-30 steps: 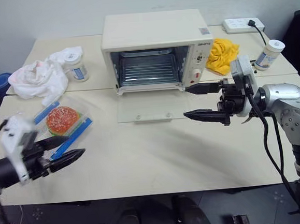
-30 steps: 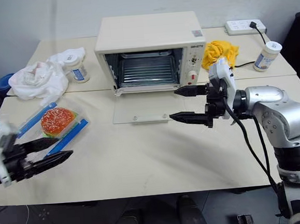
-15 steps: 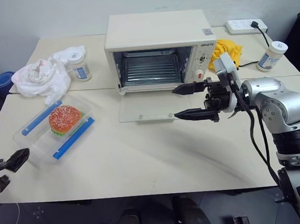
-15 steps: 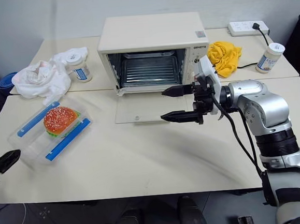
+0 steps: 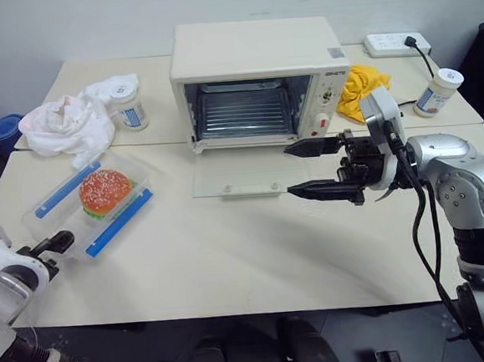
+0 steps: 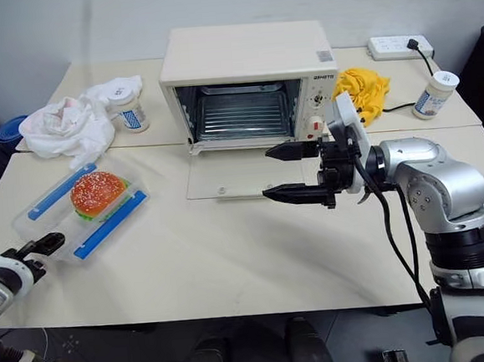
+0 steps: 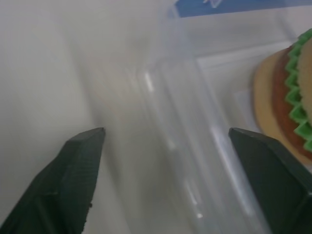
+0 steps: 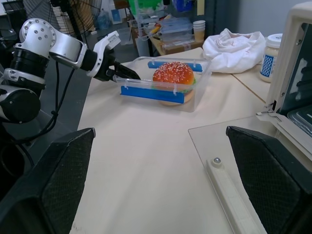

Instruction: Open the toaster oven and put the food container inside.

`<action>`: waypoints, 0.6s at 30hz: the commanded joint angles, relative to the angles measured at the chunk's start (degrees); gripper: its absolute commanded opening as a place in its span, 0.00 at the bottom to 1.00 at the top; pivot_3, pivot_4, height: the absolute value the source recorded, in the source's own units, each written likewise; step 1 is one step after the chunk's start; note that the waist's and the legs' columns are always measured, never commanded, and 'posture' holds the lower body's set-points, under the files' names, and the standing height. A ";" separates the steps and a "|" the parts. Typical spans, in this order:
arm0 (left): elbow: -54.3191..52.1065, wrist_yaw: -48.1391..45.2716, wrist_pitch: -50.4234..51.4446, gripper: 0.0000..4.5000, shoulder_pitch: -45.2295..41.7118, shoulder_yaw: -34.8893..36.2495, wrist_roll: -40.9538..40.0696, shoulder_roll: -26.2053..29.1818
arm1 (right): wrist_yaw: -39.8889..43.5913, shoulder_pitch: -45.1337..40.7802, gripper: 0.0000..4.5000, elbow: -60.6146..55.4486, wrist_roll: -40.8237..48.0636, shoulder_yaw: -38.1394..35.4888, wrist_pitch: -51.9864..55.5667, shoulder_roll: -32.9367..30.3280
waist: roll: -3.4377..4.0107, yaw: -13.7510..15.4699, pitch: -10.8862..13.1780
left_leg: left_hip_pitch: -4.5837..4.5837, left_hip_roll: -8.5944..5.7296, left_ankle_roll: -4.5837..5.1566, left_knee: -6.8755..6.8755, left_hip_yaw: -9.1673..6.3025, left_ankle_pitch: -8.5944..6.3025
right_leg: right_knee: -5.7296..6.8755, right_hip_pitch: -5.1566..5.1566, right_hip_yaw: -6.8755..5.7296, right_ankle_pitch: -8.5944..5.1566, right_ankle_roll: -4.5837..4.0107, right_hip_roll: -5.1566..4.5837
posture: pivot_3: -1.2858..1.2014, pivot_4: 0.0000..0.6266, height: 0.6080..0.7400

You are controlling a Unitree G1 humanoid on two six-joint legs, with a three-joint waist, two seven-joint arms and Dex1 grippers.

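Note:
The toaster oven (image 5: 258, 62) stands at the back of the table with its glass door (image 5: 240, 178) folded down flat and the rack bare. The food container (image 5: 89, 203), clear with blue clips and a sesame-bun burger (image 5: 103, 192) inside, lies at the front left. My left gripper (image 5: 56, 248) is open at the container's near left corner; in the left wrist view a clear wall (image 7: 195, 122) runs between its spread fingers (image 7: 80, 161). My right gripper (image 5: 305, 169) hangs open and empty just above the door's right end, pointing left.
A white cloth (image 5: 61, 124) and a white jar (image 5: 125, 106) lie behind the container. A yellow cloth (image 5: 359, 88), a second jar (image 5: 436, 90) and a power strip (image 5: 394, 41) with its cable sit to the oven's right. A blue object (image 5: 3, 131) lies off the table's left edge.
My left gripper has dropped, rolled and swung left, from in front of the container to its near left corner. The right gripper has stayed open over the door.

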 commanded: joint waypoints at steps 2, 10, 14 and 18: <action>2.75 4.84 -0.47 0.59 -2.77 -1.46 -3.92 1.12 | -1.29 0.30 1.00 -3.11 1.94 -2.52 0.81 -0.94 | 0.00 -0.17 0.00 | 0.00 0.00 0.00 -0.02 0.02 0.00 | -0.01 -0.02 0.01 0.00 0.01 -0.01 | 0.52 0.24 1.00; 6.68 8.89 -0.47 0.08 -1.82 -3.43 -11.05 7.38 | -1.89 2.27 1.00 -4.81 3.30 -3.98 2.26 -3.12 | 0.00 -0.43 0.00 | 0.07 0.02 -0.01 -0.06 0.03 0.01 | 0.05 -0.03 0.03 0.00 -0.01 0.04 | 0.52 0.24 1.00; 7.39 5.96 -0.47 0.06 3.32 -7.97 -19.00 14.81 | -2.25 3.64 1.00 -5.64 7.45 -6.31 7.31 -5.38 | 0.00 -0.53 0.00 | 0.04 0.05 -0.02 -0.13 0.05 0.01 | 0.03 -0.10 0.06 -0.02 -0.03 0.05 | 0.52 0.24 1.00; 7.74 3.83 -0.47 0.06 5.95 -10.38 -30.45 20.59 | -4.28 6.65 1.00 -8.18 6.10 -8.31 5.07 -6.29 | -0.01 -0.23 0.00 | -0.02 0.03 -0.02 -0.16 0.03 0.01 | -0.06 -0.10 0.04 -0.02 -0.04 0.01 | 0.52 0.24 1.00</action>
